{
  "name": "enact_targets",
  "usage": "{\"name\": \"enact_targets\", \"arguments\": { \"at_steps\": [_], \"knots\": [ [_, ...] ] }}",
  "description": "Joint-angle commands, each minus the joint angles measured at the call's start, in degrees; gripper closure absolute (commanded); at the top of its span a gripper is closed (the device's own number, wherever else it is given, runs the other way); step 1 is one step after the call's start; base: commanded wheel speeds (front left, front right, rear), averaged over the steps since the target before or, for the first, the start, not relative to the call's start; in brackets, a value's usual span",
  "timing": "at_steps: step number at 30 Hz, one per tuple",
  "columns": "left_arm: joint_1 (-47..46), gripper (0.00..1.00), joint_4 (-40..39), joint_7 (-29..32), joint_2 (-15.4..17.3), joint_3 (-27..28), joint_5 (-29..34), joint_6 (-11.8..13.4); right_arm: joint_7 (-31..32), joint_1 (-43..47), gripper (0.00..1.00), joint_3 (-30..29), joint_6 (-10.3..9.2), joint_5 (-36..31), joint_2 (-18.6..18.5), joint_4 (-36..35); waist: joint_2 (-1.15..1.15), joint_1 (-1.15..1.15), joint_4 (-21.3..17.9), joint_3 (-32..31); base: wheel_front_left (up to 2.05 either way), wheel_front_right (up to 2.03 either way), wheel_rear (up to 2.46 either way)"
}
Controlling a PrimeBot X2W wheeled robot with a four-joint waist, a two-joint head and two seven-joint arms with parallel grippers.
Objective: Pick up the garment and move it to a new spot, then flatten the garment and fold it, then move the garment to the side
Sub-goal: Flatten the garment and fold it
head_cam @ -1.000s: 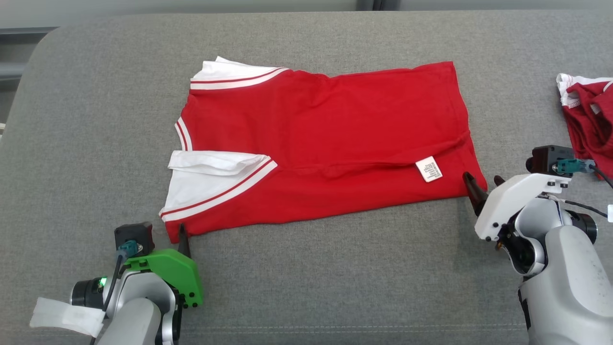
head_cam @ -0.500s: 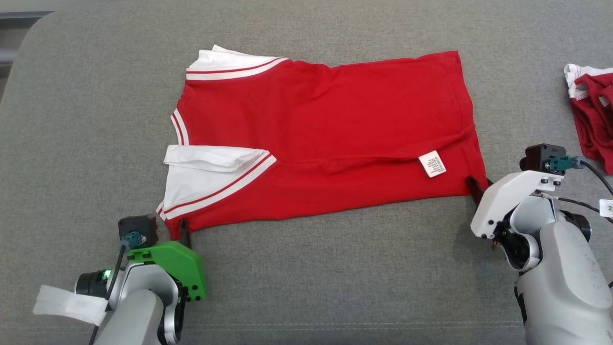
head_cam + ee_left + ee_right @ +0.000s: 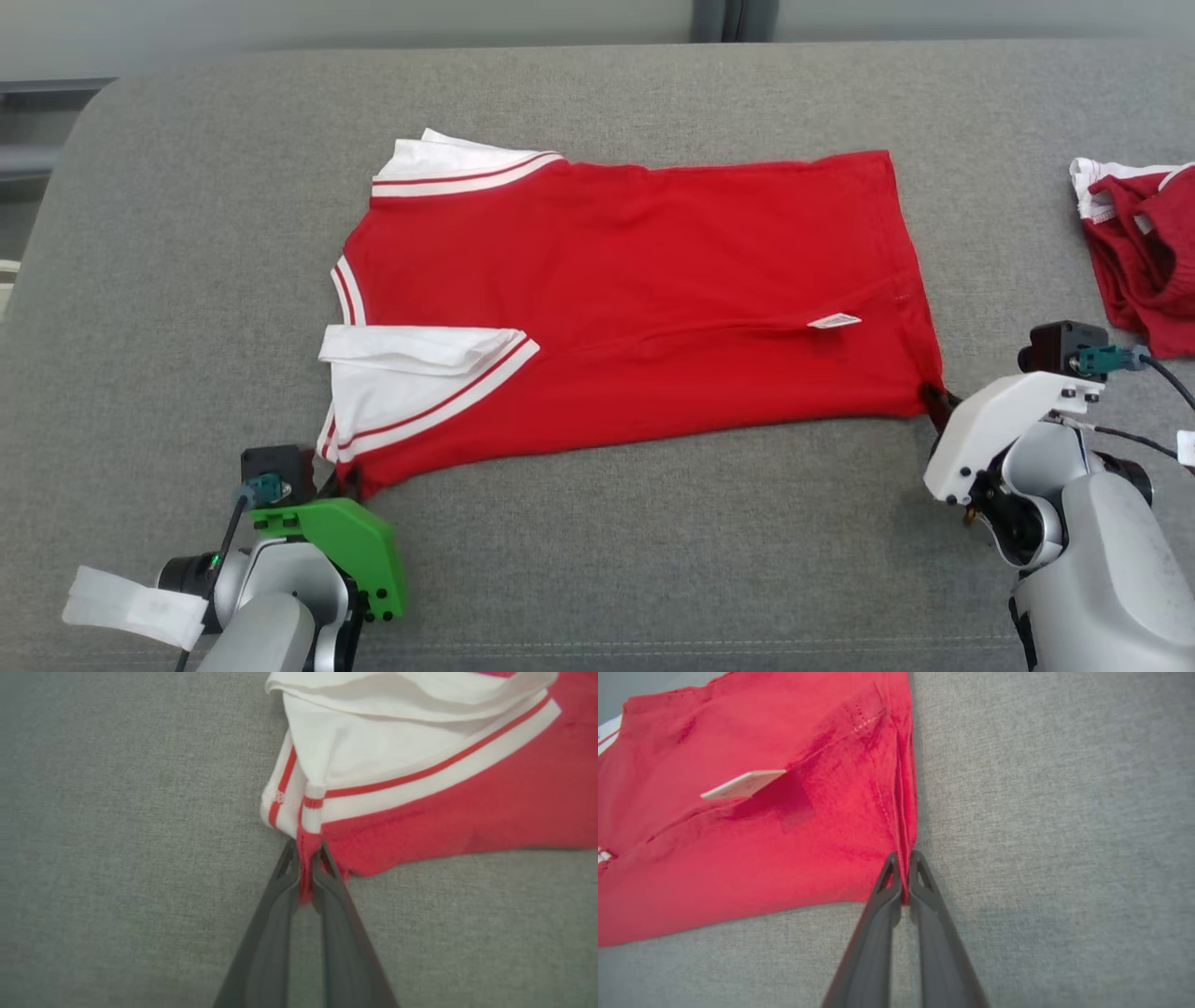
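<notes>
At the lower left of the head view, the left gripper [image 3: 347, 481] with its green shell sits at the shirt's [image 3: 635, 299] near left corner. In the left wrist view its fingers [image 3: 285, 891] are clenched on a thin red fold of that corner [image 3: 306, 851], just below the white striped cuff. The shirt [image 3: 444, 812] lies spread across the middle of the grey cushion [image 3: 187, 280], neck end to the left and hem to the right. It is folded along its length, so its near edge runs between the two grippers. A white sleeve [image 3: 401, 373] with a red stripe lies folded over the near left part, its upper layer puckered. A second white sleeve [image 3: 448, 159] peeks out at the far left corner. The red body is mostly flat, with a low ridge running rightward toward a white label [image 3: 834, 321] that stands on edge, casting a small shadow in the right wrist view [image 3: 742, 784]. At the near right corner the hem [image 3: 896, 788] is bunched into narrow pleats. The right gripper [image 3: 934, 397] with its white shell is pinched shut on the tip of that corner [image 3: 903, 858]. Further right, well apart from the shirt, a crumpled red and white cloth [image 3: 1139, 252] lies at the cushion's right edge.
</notes>
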Motion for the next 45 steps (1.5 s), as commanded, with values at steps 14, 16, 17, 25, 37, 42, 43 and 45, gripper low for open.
{"name": "enact_targets", "arguments": {
  "at_steps": [14, 16, 17, 25, 37, 42, 43, 45],
  "knots": [
    [10.0, 1.00, -8.3, 8.5, 4.8, -0.4, -2.0, 3.0, 6.1, 12.6, 1.00, -1.9, -0.07, 4.1, -0.3, -9.6, 0.00, 0.00, -1.2, -4.7, 0.00, 0.00, 0.00],
    [11.0, 1.00, -9.3, 9.4, 5.3, -0.4, -2.0, 3.8, 6.3, 13.8, 1.00, -1.9, -0.07, 4.6, -0.3, -10.2, 0.00, 0.00, -1.3, -4.9, 0.00, 0.00, 0.00],
    [11.5, 1.00, -9.8, 9.8, 5.4, -0.4, -2.0, 4.2, 6.5, 14.3, 1.00, -1.9, -0.07, 5.0, -0.3, -10.3, 0.00, 0.00, -1.3, -4.9, 0.00, 0.00, 0.00],
    [13.6, 1.00, -12.1, 11.9, 6.5, -0.4, -1.6, 7.1, 5.9, 16.8, 1.00, -1.1, -0.07, 6.1, -0.3, -9.8, 0.00, 0.00, -1.2, -5.2, 0.00, 0.00, 0.00],
    [14.2, 0.00, -11.8, 8.3, 7.1, 0.7, -2.2, 6.4, 4.3, 19.8, 0.00, -0.5, -0.07, 8.8, -0.4, -11.3, 0.00, 0.00, -1.3, -5.6, 0.00, 0.00, 0.00],
    [14.6, 0.00, -11.5, 6.2, 6.4, 0.6, -2.8, 5.4, 5.0, 21.6, 0.00, -0.8, -0.03, 10.1, -0.2, -13.2, 0.00, 0.00, -1.2, -6.5, 0.00, 0.00, 0.00],
    [14.8, 0.00, -11.7, 5.2, 6.2, 0.7, -2.8, 5.1, 4.9, 22.1, 0.00, -1.0, -0.03, 10.4, -0.2, -13.7, 0.00, 0.00, -1.1, -6.8, 0.00, 0.00, 0.00],
    [15.3, 0.00, -12.2, 2.3, 5.9, 1.2, -3.2, 4.2, 3.8, 23.2, 0.00, -1.4, -0.03, 10.8, -0.2, -15.1, 0.00, 0.00, -1.0, -7.3, 0.00, 0.00, 0.00]
  ]
}}
